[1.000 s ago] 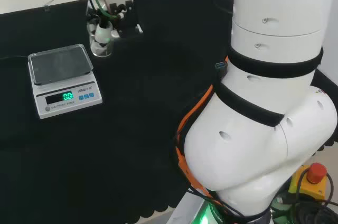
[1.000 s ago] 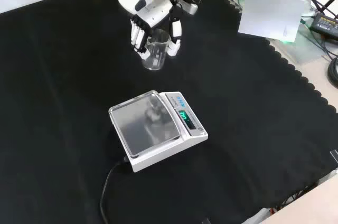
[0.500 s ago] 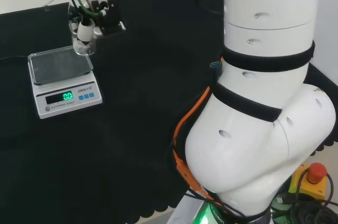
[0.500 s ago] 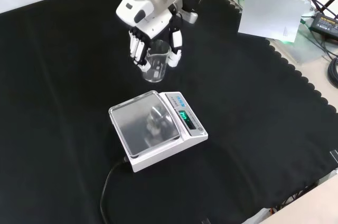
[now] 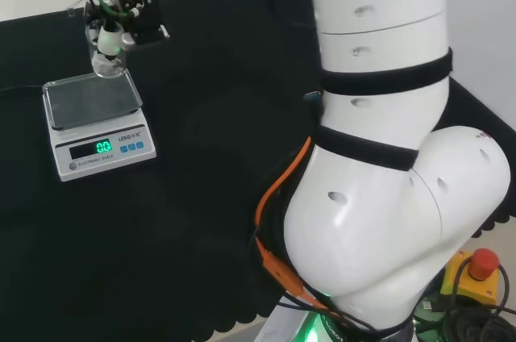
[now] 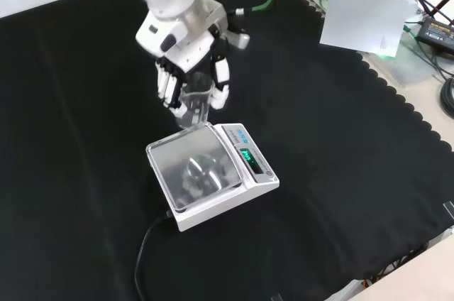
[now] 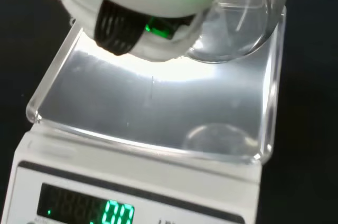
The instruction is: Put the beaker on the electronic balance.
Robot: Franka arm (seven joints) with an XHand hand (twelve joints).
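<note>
Across the tabletop, black cloth lies under all; a grey panel rests beyond its scalloped edge, well apart from the balance. One electronic balance, white with a shiny square pan and a green display, has a dark cable running from its base. Nothing stands on the pan. One hand has its fingers curled round the one beaker, clear and upright, held above the pan's far edge in the front view.
</note>
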